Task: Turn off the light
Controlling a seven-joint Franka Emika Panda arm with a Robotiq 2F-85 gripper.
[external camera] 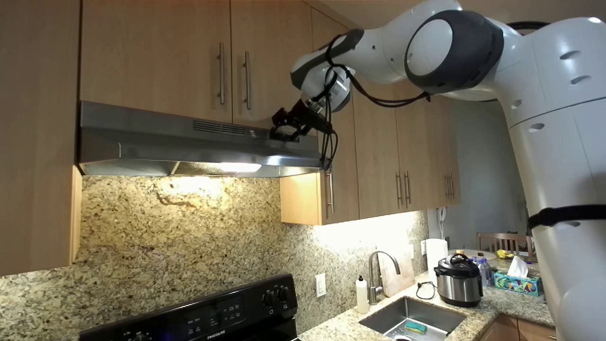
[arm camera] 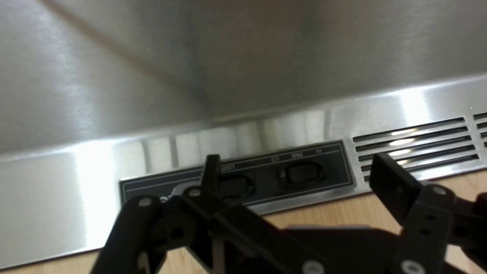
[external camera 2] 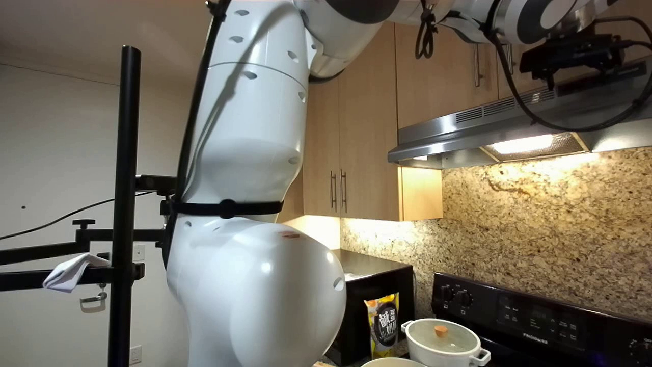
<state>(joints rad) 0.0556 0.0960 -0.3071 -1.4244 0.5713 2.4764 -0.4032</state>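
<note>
The range hood light (external camera: 240,167) is lit under the steel hood in both exterior views (external camera 2: 524,143). In the wrist view, the hood's black control panel (arm camera: 266,179) holds a light switch (arm camera: 235,186) and a fan switch (arm camera: 303,172). My gripper (arm camera: 298,169) is open and empty, its fingers wide apart. Its left finger covers the left part of the light switch in the wrist view; whether it touches is not clear. The right finger is over the vent slots. In an exterior view the gripper (external camera: 277,127) is at the hood's front face, near the panel.
The steel hood (external camera: 156,142) juts out below wooden cabinets (external camera: 156,57) with bar handles (external camera: 247,80). Vent slots (arm camera: 414,150) lie beside the panel. Below are a black stove (external camera: 213,312), a white pot (external camera 2: 443,346) and a sink (external camera: 412,312). Cables hang from the wrist.
</note>
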